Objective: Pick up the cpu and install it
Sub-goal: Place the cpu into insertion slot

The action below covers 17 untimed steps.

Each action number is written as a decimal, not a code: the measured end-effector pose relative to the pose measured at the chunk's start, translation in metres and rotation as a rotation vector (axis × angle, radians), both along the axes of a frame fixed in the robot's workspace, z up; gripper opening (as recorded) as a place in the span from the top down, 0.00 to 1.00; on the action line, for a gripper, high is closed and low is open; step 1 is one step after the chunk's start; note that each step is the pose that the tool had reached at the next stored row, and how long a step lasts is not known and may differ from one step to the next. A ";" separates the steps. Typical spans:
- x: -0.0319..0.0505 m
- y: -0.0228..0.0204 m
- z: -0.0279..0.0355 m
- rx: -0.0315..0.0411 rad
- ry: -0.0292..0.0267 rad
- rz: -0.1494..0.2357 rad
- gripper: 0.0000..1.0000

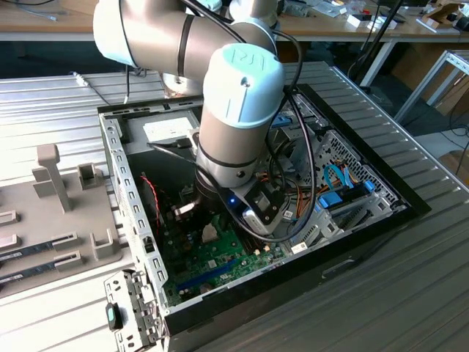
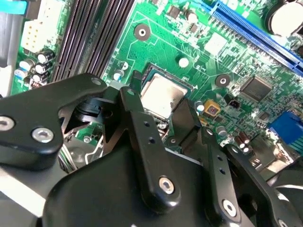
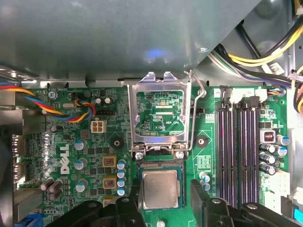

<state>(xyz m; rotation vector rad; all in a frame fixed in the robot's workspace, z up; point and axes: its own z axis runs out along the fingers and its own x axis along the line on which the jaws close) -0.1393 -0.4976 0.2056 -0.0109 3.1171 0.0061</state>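
1. Chip (image 3: pixel 160 190) sits in the socket on the green board (image 3: pixel 71 142), between the gripper (image 3: pixel 163 201) fingers, which are spread apart w/ gaps either side.
2. Risk: if it's seated crooked, pins could bend.
3. Open latch frame (image 3: pixel 158 113) could get snagged.

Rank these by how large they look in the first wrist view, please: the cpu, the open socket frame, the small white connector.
1. The open socket frame, flipped up behind the socket, looks largest.
2. The cpu, lying in the socket between the pincer fingers.
3. The small white connector, clearly smallest.
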 end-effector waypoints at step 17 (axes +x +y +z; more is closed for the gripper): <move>-0.0016 0.0044 -0.0002 -0.0069 0.0001 0.018 0.56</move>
